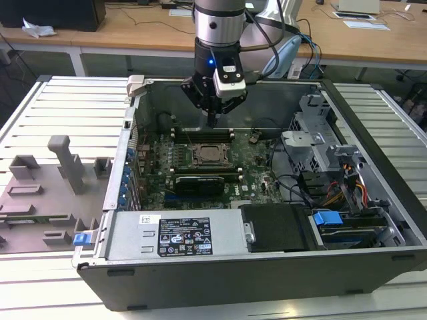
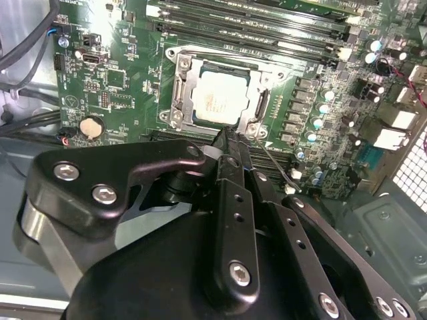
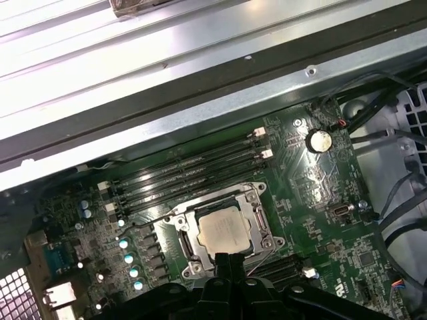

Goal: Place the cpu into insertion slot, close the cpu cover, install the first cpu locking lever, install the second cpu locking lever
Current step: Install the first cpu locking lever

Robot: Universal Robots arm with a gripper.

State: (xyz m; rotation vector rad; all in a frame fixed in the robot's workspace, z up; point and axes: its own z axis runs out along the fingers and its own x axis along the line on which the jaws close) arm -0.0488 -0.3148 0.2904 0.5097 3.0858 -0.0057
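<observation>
Gripper point(image 2: 230, 138) jaws are pressed together, with the tip in the air above the insertion slot point(image 2: 223, 53) and a thin wire locking lever point(image 2: 277, 163). The cpu point(image 2: 218, 99) sits in the slot and the cpu cover point(image 2: 180, 90) lies flat around it. In the exterior view the gripper point(image 1: 212, 120) hangs inside the open computer case point(image 1: 200, 280).

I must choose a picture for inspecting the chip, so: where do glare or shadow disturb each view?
First wrist view: glare whitens the metal slats; the cpu is evenly lit. Second wrist view: glare washes the motherboard corner. Exterior view: the case interior is shaded.
</observation>
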